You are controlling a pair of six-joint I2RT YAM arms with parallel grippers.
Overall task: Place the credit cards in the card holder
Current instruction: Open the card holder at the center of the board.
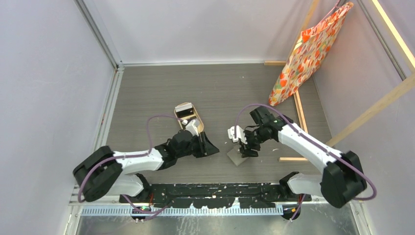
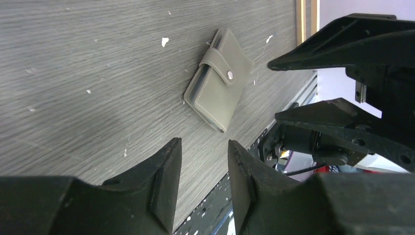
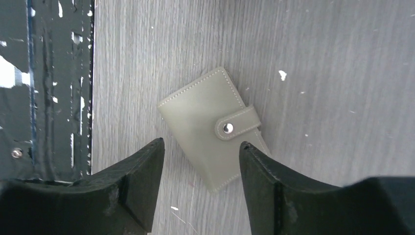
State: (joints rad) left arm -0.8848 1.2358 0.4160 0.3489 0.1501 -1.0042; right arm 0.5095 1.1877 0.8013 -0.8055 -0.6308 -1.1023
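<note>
Right tool (image 3: 200, 147) hangs released, jaws parted, directly over the snapped-shut card holder (image 3: 215, 129) lying flat on the table (image 3: 318, 58). Left tool (image 2: 203, 147), narrowly parted and empty, sits near it; a tan oval tray (image 1: 192, 126) lies beyond.

The card holder (image 3: 210, 129) is showing olive-grey, with pale stitching and a silver snap. The table (image 1: 147, 93) is showing grey wood grain flecked with white. In the upper right, a bag (image 1: 308, 54) is displaying orange, red, green and white shapes. Mid-frame, a tray (image 1: 193, 126) is showing tan.
</note>
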